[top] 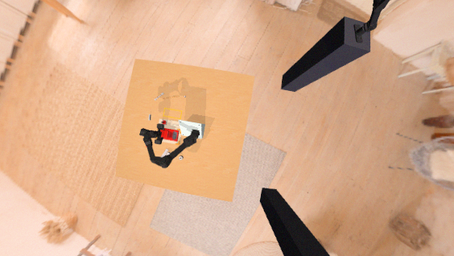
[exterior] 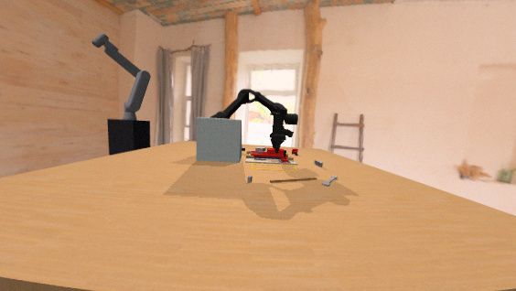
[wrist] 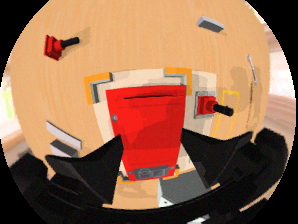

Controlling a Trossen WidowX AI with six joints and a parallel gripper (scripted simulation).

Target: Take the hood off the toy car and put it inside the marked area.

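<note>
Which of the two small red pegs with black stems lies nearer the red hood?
The peg just right of the hood, close by its edge. The other peg lies far off at the upper left, alone on bare wood.
</note>
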